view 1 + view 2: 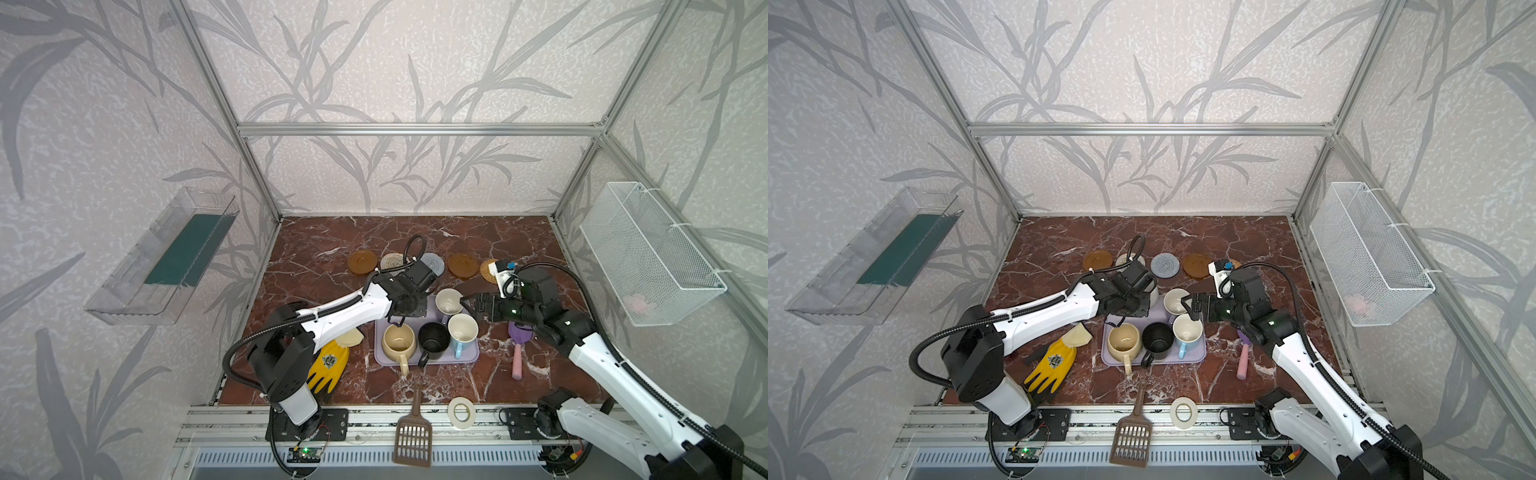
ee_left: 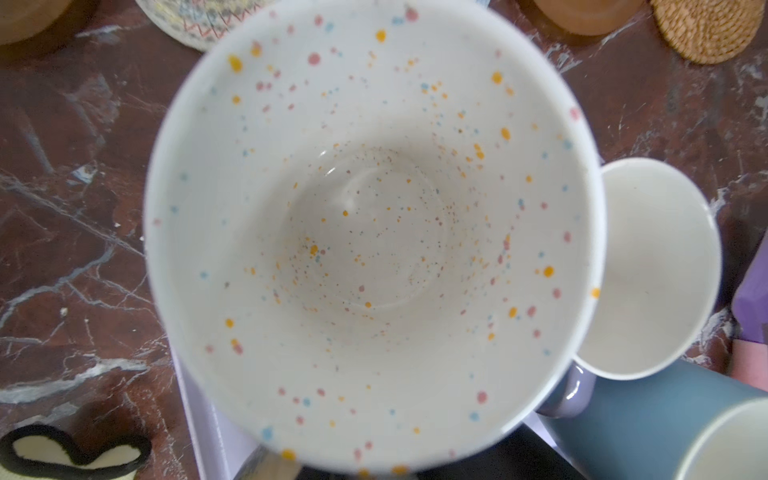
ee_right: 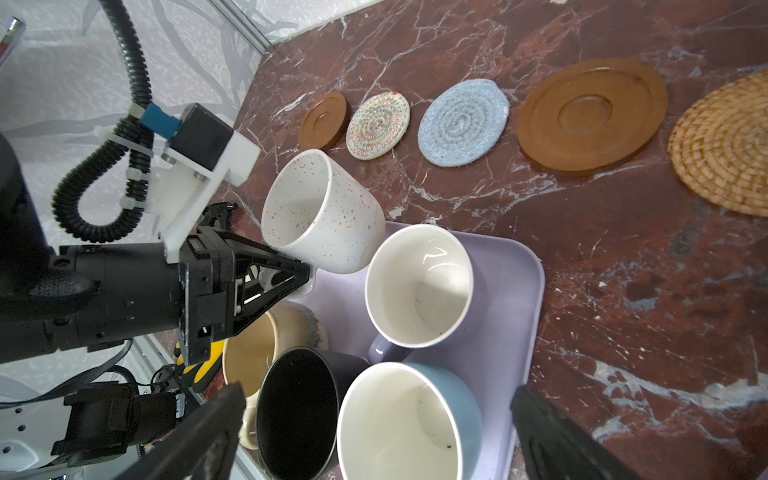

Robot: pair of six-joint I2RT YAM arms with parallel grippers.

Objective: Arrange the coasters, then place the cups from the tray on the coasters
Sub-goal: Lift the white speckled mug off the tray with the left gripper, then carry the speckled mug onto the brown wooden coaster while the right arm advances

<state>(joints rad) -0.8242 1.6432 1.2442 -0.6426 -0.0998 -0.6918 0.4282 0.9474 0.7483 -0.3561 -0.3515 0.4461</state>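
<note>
Five coasters lie in a row at the back: amber (image 3: pixel 324 120), cream woven (image 3: pixel 378 126), grey-blue (image 3: pixel 463 122), amber (image 3: pixel 592 114), rattan (image 3: pixel 723 145). My left gripper (image 3: pixel 305 272) is shut on the handle of the off-white speckled cup (image 3: pixel 324 212), held tilted above the far left corner of the lavender tray (image 3: pixel 507 299). That cup fills the left wrist view (image 2: pixel 374 232). On the tray stand the lavender cup (image 1: pixel 449 300), beige cup (image 1: pixel 399 341), black cup (image 1: pixel 433 340) and light blue cup (image 1: pixel 462 330). My right gripper (image 1: pixel 467 301) is open, its fingers near the lavender and light blue cups.
A yellow glove (image 1: pixel 328 365) lies left of the tray. A purple brush with a pink handle (image 1: pixel 518 353) lies to its right. A brown slotted scoop (image 1: pixel 413 432) and a white tape roll (image 1: pixel 461 412) sit at the front edge. A wire basket (image 1: pixel 648 253) hangs on the right wall.
</note>
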